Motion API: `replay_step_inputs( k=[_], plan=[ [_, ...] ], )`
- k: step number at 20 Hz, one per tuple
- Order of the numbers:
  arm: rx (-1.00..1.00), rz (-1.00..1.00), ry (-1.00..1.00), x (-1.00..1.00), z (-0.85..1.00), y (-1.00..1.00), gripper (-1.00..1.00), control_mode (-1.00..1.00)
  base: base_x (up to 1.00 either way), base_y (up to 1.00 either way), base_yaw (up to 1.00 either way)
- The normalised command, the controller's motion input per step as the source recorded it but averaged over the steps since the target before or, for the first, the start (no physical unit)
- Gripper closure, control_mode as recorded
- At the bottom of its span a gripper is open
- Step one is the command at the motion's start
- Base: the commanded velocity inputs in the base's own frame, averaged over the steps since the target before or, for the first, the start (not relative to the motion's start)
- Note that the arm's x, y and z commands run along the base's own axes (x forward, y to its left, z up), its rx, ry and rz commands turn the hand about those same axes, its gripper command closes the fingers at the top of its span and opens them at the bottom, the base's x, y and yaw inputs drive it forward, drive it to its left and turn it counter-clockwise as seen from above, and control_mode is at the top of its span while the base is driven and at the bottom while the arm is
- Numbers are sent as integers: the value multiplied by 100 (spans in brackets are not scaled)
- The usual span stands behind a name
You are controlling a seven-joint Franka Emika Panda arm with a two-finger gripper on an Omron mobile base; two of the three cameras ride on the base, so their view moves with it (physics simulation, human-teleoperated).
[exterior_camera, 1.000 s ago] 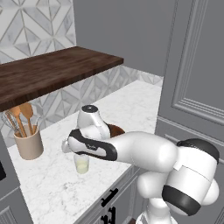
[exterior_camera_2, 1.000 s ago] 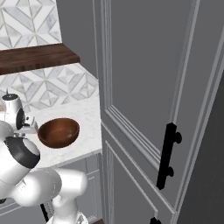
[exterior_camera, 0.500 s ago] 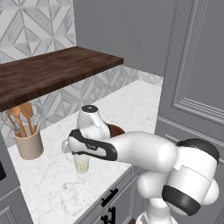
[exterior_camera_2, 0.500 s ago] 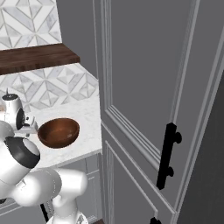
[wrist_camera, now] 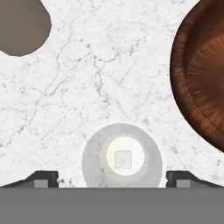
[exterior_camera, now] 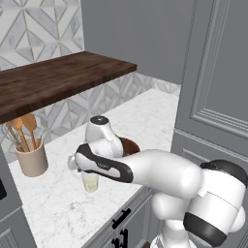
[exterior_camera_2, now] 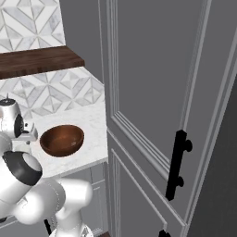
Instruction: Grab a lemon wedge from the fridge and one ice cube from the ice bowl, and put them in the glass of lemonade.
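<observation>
The glass of lemonade [wrist_camera: 122,158] stands on the white marble counter, seen from straight above, with a small pale ice cube [wrist_camera: 123,159] in its yellow-green liquid. My gripper [wrist_camera: 112,177] hangs right over it, open, with one fingertip on each side of the glass and nothing held. In the left base view the gripper [exterior_camera: 81,164] sits just above the glass [exterior_camera: 90,183]. The dark brown ice bowl [exterior_camera_2: 61,139] [wrist_camera: 201,74] lies close beside the glass. The fridge and the lemon wedge are out of view.
A beige utensil cup [exterior_camera: 32,162] with wooden spoons stands left of the glass. A dark wooden shelf [exterior_camera: 53,80] hangs over the counter. Tall grey panelled cabinets [exterior_camera_2: 152,92] with black handles [exterior_camera_2: 177,164] rise at the right.
The fingers have spread apart over the glass. The arm has shifted slightly, and the things on the counter have kept their places.
</observation>
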Motion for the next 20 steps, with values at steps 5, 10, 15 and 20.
replay_step_inputs(
  k=[5, 10, 15, 20],
  plan=[
    [5, 0, -7, -15, 5, -27, -100, -100, 0, 0, 0],
    [7, 0, -1, -21, 6, -43, -100, -100, 0, 0, 0],
    [0, -1, 10, -17, 32, -84, -100, -100, 0, 0, 0],
    [-7, -15, 18, -4, 71, -100, -100, -100, 0, 0, 0]
  ],
)
